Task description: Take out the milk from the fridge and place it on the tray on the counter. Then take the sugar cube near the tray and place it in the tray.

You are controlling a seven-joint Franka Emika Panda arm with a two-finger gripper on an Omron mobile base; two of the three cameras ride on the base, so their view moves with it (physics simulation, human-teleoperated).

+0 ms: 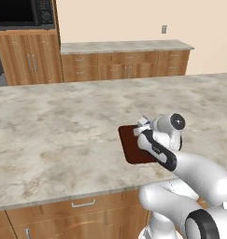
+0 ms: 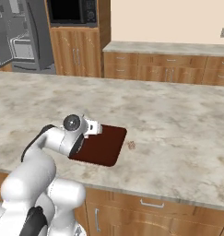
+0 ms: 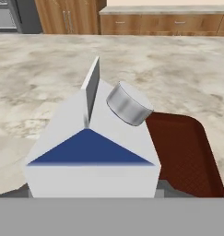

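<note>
My gripper (image 3: 92, 186) is shut on the milk (image 3: 92, 147), a white carton with a blue band and a grey round cap, which stands large in the hand view. The carton (image 1: 143, 123) hangs at the far end of the dark reddish-brown tray (image 1: 131, 150) on the counter (image 1: 59, 130). From the right, the gripper (image 2: 94, 129) sits over the tray's (image 2: 104, 146) left side. Whether the carton touches the tray I cannot tell. A small sugar cube (image 2: 131, 145) lies on the counter just right of the tray. The grey fridge (image 2: 16, 37) stands far back left with its door open.
A wall counter (image 1: 124, 46) with wooden drawers runs along the back. A microwave (image 2: 72, 11) sits in a tall wooden cabinet beside the fridge. Broad bare stone (image 2: 178, 115) spreads around the tray, whose near side lies close to the counter's front edge.
</note>
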